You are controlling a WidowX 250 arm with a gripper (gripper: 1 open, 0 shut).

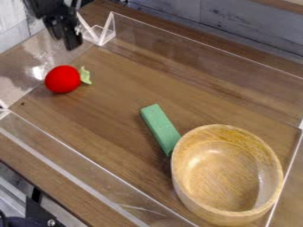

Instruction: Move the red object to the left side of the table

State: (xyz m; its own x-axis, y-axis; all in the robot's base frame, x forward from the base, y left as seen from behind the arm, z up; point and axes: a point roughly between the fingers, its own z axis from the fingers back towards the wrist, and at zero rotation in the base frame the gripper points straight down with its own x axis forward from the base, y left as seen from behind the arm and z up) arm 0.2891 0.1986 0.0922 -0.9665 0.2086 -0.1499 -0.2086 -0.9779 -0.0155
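The single camera view looks down at an angle on the table (119, 115), a brown wood-grain top fenced by low clear acrylic walls.

The red object (63, 78) serves as the landmark: a small round toy fruit with a green leaf tip pointing to its right, lying on the wood near the table's far-left corner, close to the left wall but not visibly touching it.

Above and slightly behind the red object hangs the gripper (70, 39), black and pointing down, apart from the fruit with bare wood showing between them. Its fingers hold nothing; they are dark and partly blurred (the gap between them is hard to read), so how far apart they stand cannot be told.

Well to the right of the red object and nearer the camera lies a green rectangular block (160, 129), flat on the table and set at a slant. Farther still from the red object in that same direction sits a wooden bowl (228, 209), upright, its rim just beside the block's near end; whether they touch cannot be told.
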